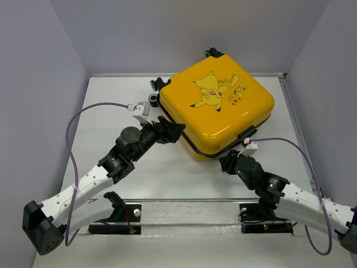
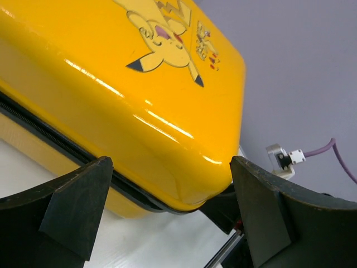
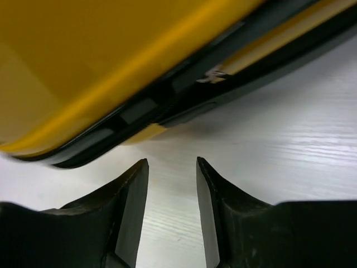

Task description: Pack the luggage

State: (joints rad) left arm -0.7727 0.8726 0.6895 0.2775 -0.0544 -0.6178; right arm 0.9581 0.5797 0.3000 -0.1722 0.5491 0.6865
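The luggage (image 1: pixel 217 106) is a yellow hard-shell suitcase with a cartoon Pikachu on top, lying flat and closed at the back centre of the table. Its black zipper trim (image 3: pixel 167 95) runs between the two shell halves. My left gripper (image 1: pixel 175 133) is wide open at the suitcase's near-left side. In the left wrist view the rounded yellow corner (image 2: pixel 139 111) sits just beyond the left gripper (image 2: pixel 170 162). My right gripper (image 1: pixel 227 162) stands just short of the front corner. In its wrist view the right gripper (image 3: pixel 172 162) is open over bare table, holding nothing.
Black-and-white wheels (image 1: pixel 153 100) stick out at the suitcase's back left. The white table (image 1: pixel 111 100) is walled at left, right and back. A metal rail (image 1: pixel 189 204) with both arm bases runs along the near edge. Purple cables (image 1: pixel 83 111) loop over the arms.
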